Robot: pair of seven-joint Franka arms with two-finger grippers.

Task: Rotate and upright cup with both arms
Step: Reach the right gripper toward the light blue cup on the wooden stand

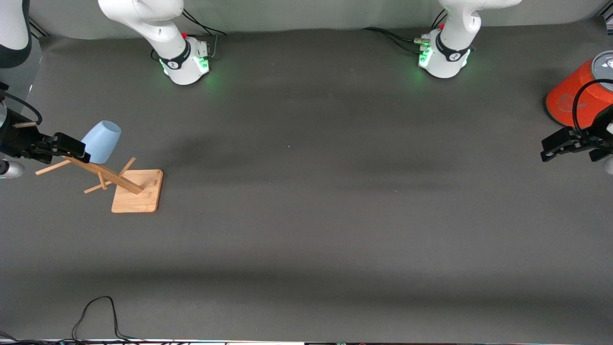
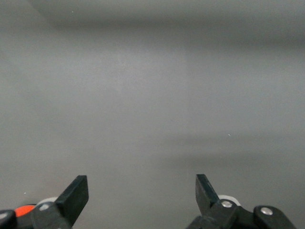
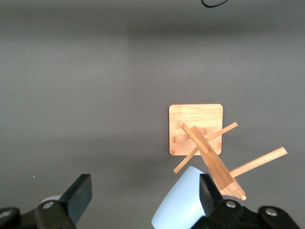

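Note:
The pale blue cup (image 1: 101, 141) hangs tilted on a peg of a wooden rack (image 1: 107, 176) at the right arm's end of the table. My right gripper (image 1: 76, 149) is open and high above the cup. In the right wrist view the cup (image 3: 183, 205) is well below the fingers, partly hidden behind one of them, and the other finger (image 3: 80, 193) stands well apart from it; the right gripper (image 3: 143, 193) holds nothing. My left gripper (image 1: 550, 149) is open and empty over the mat at the left arm's end. In the left wrist view the left gripper (image 2: 142, 193) shows only bare mat.
The rack stands on a square bamboo base (image 1: 139, 191) with several pegs sticking out. A large orange cylinder with a grey top (image 1: 574, 98) stands by the left gripper. A black cable (image 1: 96, 311) loops at the table edge nearest the front camera.

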